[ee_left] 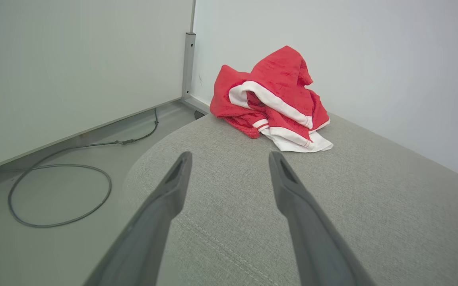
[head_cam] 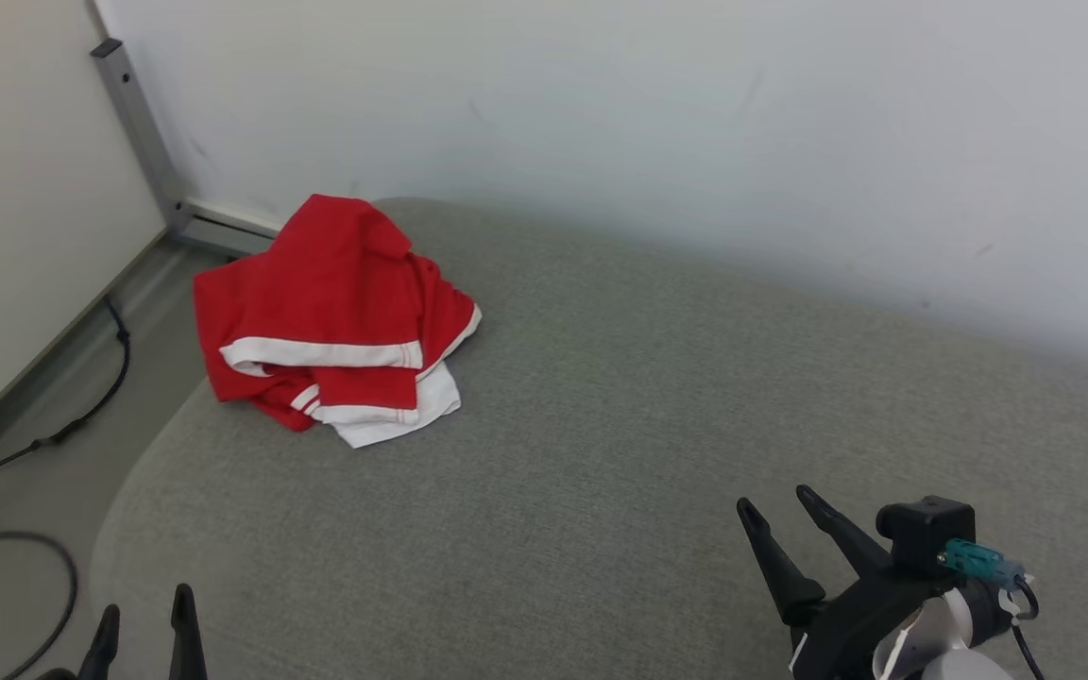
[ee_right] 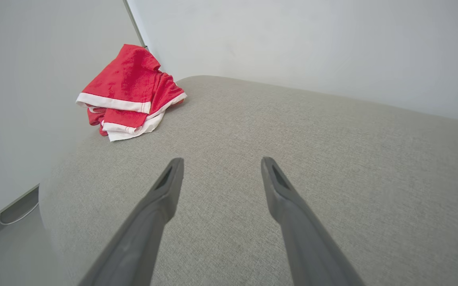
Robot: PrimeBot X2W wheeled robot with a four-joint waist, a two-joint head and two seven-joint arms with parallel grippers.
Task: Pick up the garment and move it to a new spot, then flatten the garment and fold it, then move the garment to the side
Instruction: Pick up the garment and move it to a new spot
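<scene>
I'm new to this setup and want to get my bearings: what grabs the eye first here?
A crumpled red and white garment stands out, heaped at the far left corner of the grey cushion, close to the white wall. Near the bottom of the head view, the left gripper and right gripper sit with jaws open, well short of it.
</scene>
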